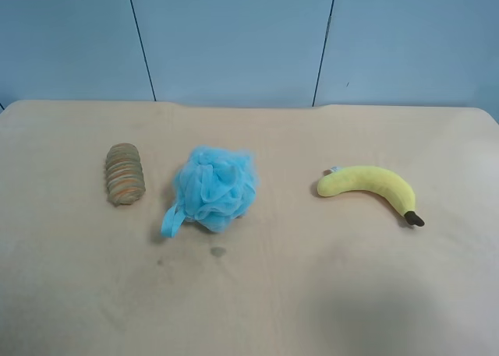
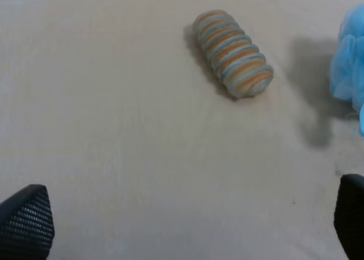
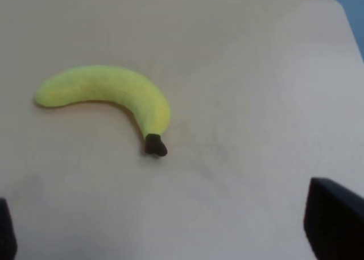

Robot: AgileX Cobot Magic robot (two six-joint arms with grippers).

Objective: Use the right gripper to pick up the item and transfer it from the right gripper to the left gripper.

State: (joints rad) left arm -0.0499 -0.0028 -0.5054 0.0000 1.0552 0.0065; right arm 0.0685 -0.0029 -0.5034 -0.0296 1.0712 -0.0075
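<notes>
- At the far left of the table (image 1: 70, 294), the ribbed striped oval (image 1: 125, 174) is lying on its own. The left gripper (image 2: 187, 217) is hovering over the bare surface near it. Its two tips are showing wide apart, so it is gaping and carrying nothing.
- Near the table's middle, right of the oval and apart from it, the blue mesh pouf (image 1: 212, 188) is sitting with its loop trailing toward the near left. It is lying between the two working sides, so an arm crossing low could be snagging the mesh and dragging it along.
- Well right of the pouf, the item, the plush banana (image 1: 374, 186), is lying flat and touching nothing else. Its white tag (image 1: 334, 170) is pointing left and its dark tip (image 1: 415, 219) is pointing near right.
- Over that right side, the right gripper (image 3: 170, 226) is hanging above the table with the banana ahead of it, not between its tips. Those tips are spread wide and empty, so the pick is not yet begun.
- You are dealing with a soft, curved thing here. Closing off-centre on the bend could be rolling it out of the grip. Pinching it near the middle could be leaving the left gripper too little free length. Letting go before the left side is clamping firmly would be dropping it.
</notes>
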